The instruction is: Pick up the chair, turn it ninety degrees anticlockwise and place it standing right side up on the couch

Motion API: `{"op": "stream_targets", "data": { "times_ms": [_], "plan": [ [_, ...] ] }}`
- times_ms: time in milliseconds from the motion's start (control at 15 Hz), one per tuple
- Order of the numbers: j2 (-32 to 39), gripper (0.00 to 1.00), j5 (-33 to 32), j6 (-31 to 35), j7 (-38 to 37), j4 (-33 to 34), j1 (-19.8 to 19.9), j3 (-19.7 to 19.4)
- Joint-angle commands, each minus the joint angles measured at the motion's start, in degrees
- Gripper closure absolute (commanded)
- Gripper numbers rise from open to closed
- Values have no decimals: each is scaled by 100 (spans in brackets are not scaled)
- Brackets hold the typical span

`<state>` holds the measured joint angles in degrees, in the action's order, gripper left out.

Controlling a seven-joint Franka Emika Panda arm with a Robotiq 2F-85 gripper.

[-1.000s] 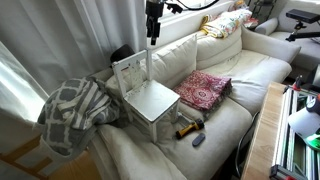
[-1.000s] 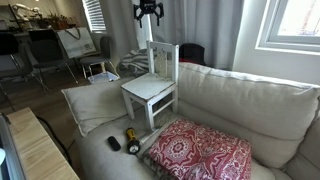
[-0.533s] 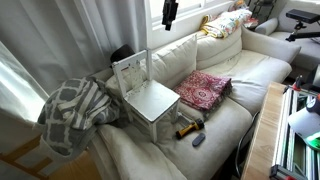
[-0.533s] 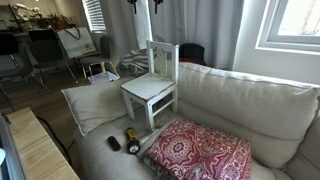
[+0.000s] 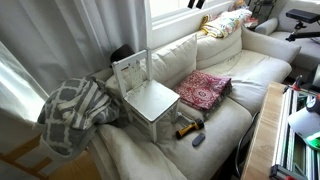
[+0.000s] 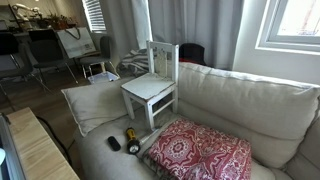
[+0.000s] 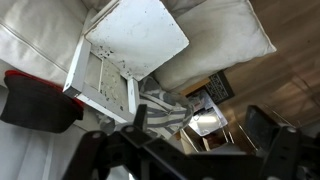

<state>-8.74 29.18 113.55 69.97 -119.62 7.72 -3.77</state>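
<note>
Gripper (image 7: 195,125) risen clear above chair (image 5: 147,92), fingers (image 7: 266,128) wide, empty; chair upright on couch (image 5: 245,68).

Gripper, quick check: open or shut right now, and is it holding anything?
Gripper: open, holding nothing. The chair stands by itself on the couch, clear of the jaws.
</note>
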Motion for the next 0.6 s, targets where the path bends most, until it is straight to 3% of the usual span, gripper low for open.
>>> {"op": "stream_targets", "data": {
  "times_ms": [0, 333, 533],
  "plan": [
    [-691, 0, 224, -68, 382, -574, -75, -463],
    [-1093, 0, 401, 27, 575, -833, -145, -842],
    [-886, 0, 213, -40, 375, -545, -159, -843]
  ]
}}
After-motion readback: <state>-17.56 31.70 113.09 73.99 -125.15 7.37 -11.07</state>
